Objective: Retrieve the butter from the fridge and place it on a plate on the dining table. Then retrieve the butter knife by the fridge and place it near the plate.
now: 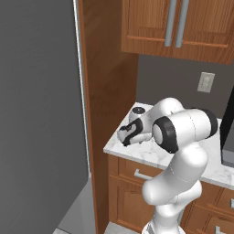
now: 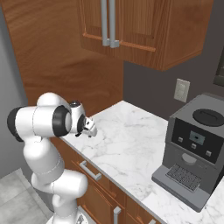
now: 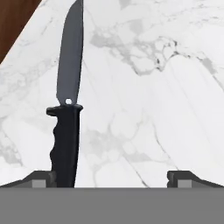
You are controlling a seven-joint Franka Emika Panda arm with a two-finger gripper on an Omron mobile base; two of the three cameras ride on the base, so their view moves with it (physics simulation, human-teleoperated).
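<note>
The butter knife (image 3: 65, 113) is all dark and lies flat on the white marble counter (image 3: 153, 109), blade pointing away from the hand. My gripper (image 3: 113, 177) hovers low over the counter, open. The knife's handle lies just inside the left fingertip (image 3: 41, 179), and nothing is held. From the base, the gripper (image 1: 125, 135) (image 2: 89, 127) hangs over the counter's corner beside the wooden panel. The grey fridge (image 1: 36, 114) stands open to the left. The butter, the plate and the dining table are out of view.
A tall wooden panel (image 1: 107, 91) separates the fridge from the counter (image 2: 131, 140). A grey coffee machine (image 2: 192, 153) stands on the counter to the right. Wooden upper cabinets (image 1: 173, 23) hang overhead, and a wall outlet (image 2: 181, 89) sits behind.
</note>
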